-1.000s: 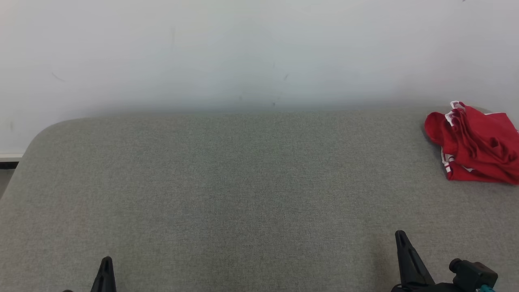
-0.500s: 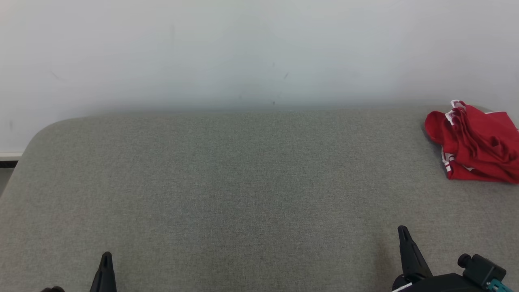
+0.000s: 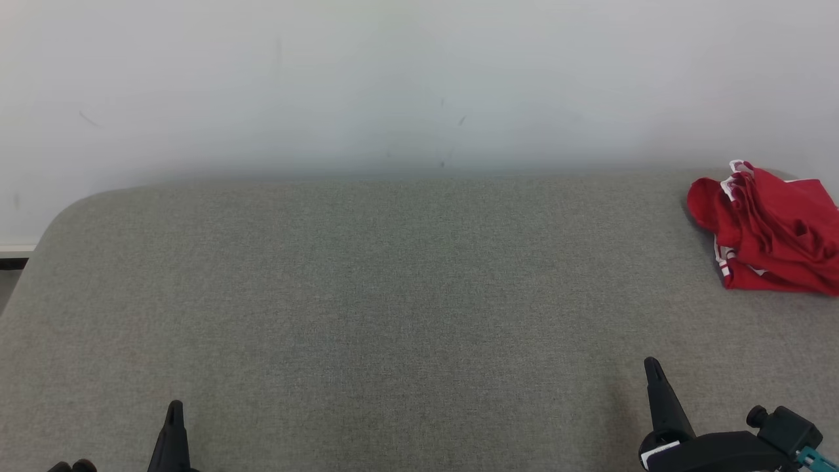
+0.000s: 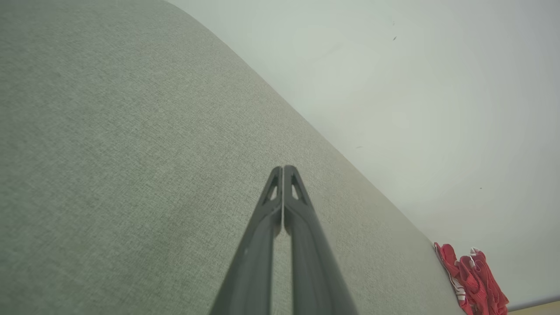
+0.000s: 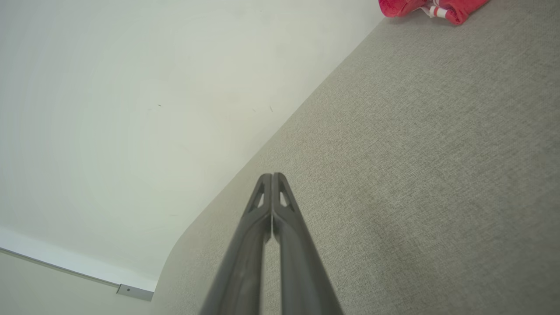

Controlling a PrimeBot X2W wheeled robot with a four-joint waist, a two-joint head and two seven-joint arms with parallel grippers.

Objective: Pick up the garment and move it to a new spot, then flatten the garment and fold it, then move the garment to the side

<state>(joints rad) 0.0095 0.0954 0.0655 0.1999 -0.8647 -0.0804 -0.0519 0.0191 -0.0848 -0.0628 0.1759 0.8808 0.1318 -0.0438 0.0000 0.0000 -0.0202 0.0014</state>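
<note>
— While both arms hang low at the near edge, where does the red garment [image 3: 767, 229] lie?

— Far off on the robot's right, at the back corner of the grey padded surface [image 3: 393, 295], close to the pale wall [image 3: 393, 78]. It is a crumpled heap, red with white trim, and the right edge of the head view cuts part of it off.

— Does either claw touch it?

— No, both are well apart from it. The right gripper [image 3: 651, 367] shows at the lower right of the head view, its dark tip pointing up the picture, with bare grey fabric between it and the heap.

— And its jaws?

— Clenched on nothing. In the right wrist view the two long fingers [image 5: 243, 262] meet at the tips, and the garment sits at that view's top edge.

— The left one?

— The left gripper [image 3: 174, 408] rises at the lower left, the farther of the two from the cloth. Its fingers are pressed together too, and empty. In the left wrist view the red heap is small in the lower right corner, against the wall.
</note>
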